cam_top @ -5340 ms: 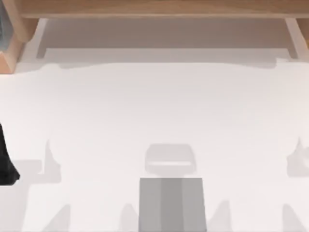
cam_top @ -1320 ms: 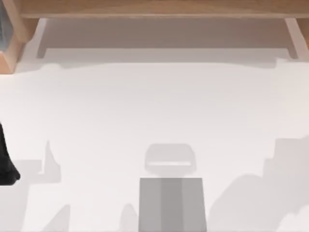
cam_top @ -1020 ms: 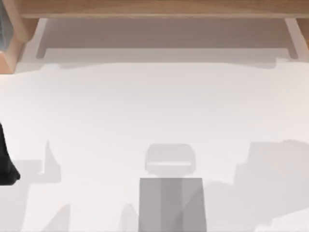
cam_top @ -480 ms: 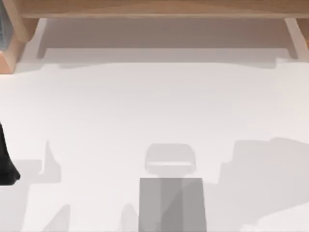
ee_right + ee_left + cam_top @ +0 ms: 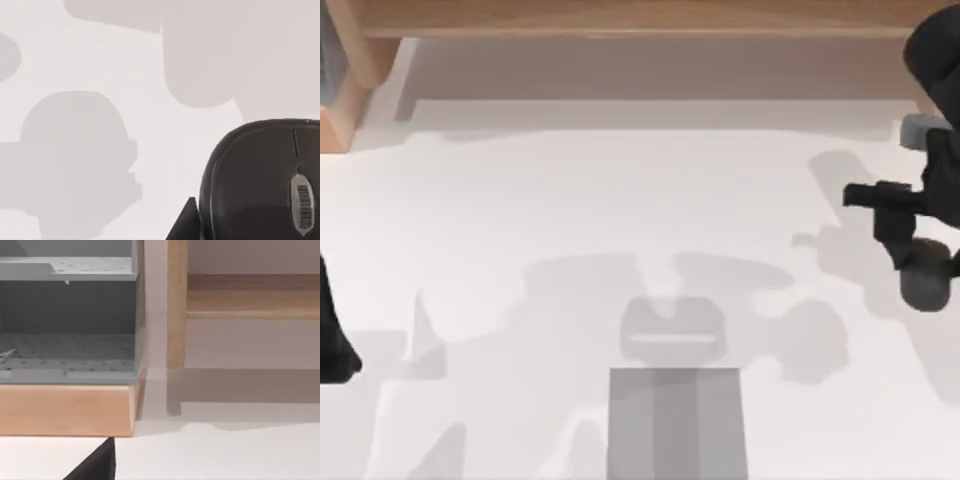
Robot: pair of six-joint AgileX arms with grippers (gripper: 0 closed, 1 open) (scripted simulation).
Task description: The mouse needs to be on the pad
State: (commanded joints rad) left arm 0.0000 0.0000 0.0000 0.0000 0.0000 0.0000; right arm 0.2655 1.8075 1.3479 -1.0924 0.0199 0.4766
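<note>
A black mouse (image 5: 265, 180) with a grey scroll wheel shows close up in the right wrist view, over the white table. A black corner of my right gripper (image 5: 187, 225) sits right beside its edge, and I cannot tell whether the mouse is held. In the top view my right gripper (image 5: 880, 210) hangs at the right edge, above the table's right middle. A flat grey rectangle (image 5: 675, 425) lies at the front middle, and I cannot tell whether it is the pad. My left arm (image 5: 332, 335) is parked at the left edge.
A wooden shelf (image 5: 640, 20) runs along the back. At the back left a grey perforated rack (image 5: 65, 340) stands on a wooden base (image 5: 65, 410) beside a wooden post (image 5: 177, 315). Arm shadows lie across the white table (image 5: 520, 200).
My right arm has come into the top view at the right edge; before, only its shadow spread over the right front of the table. The left arm has not moved.
</note>
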